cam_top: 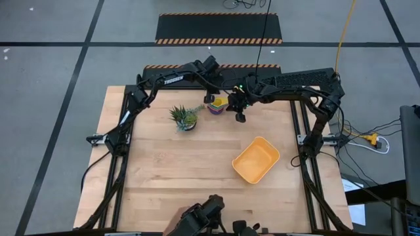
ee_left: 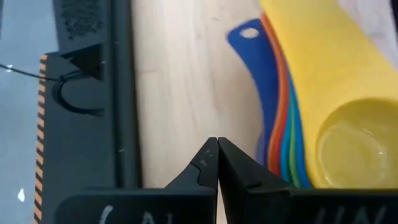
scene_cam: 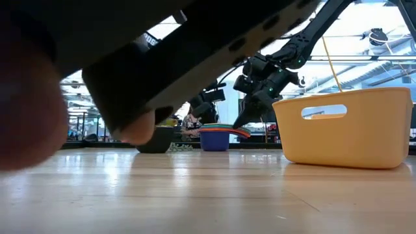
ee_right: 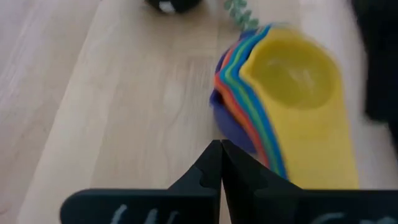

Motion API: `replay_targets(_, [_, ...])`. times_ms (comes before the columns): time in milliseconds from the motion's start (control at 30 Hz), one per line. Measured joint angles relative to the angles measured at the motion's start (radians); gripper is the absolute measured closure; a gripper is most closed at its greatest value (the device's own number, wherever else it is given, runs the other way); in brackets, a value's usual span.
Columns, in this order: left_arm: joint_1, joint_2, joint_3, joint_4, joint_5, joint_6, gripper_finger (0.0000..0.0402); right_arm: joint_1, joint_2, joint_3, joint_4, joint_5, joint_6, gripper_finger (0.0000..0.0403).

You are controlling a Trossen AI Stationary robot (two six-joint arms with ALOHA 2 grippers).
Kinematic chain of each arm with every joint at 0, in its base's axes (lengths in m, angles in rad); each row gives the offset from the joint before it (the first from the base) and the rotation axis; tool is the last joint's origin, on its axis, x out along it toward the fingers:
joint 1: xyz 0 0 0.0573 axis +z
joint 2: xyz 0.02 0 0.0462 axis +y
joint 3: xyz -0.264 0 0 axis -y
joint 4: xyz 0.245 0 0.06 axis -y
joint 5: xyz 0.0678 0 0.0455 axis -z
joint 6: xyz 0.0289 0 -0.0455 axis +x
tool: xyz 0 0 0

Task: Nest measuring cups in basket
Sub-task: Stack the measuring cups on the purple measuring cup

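High view: nested measuring cups [cam_top: 218, 105] near table [cam_top: 170, 170] far edge.

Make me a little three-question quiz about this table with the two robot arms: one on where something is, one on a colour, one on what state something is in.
1. Where does the stack of measuring cups sit?
A. inside the basket
B. on the table's far side, between the two grippers
C. on the floor

2. What colour is the top cup of the stack?
A. yellow
B. red
C. green

3. How do the left gripper and right gripper stand?
A. both wide open
B. one holds a cup
C. both shut, holding nothing

Answers:
1. B, the high view shows the stack on bare wood by the potted plant, well apart from the basket.
2. A, both wrist views show a yellow cup uppermost.
3. C, each wrist view shows the fingertips pressed together beside the stack.
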Motion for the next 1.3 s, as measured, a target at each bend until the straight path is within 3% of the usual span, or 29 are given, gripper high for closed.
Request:
replay_targets(433, [-0.031,0.007,-0.001,-0.033,0.127,0.066,0.0401,-0.005,0.0,0.0,0.037,-0.003,-0.001,0.0403])
replay_targets(733, [-0.031,0.007,-0.001,-0.035,0.127,0.064,0.0401,0.007,-0.005,0.0,-0.001,-0.007,0.001,0.0403])
replay_targets(1033, [-0.018,0.007,-0.001,-0.018,0.103,0.079,0.0401,0.029,-0.038,-0.001,-0.148,-0.006,-0.001,0.0403])
replay_targets(1300, [-0.035,0.007,-0.001,0.003,0.109,0.08,0.0401,0.001,-0.012,-0.093,0.021,0.073,-0.02,0.0403])
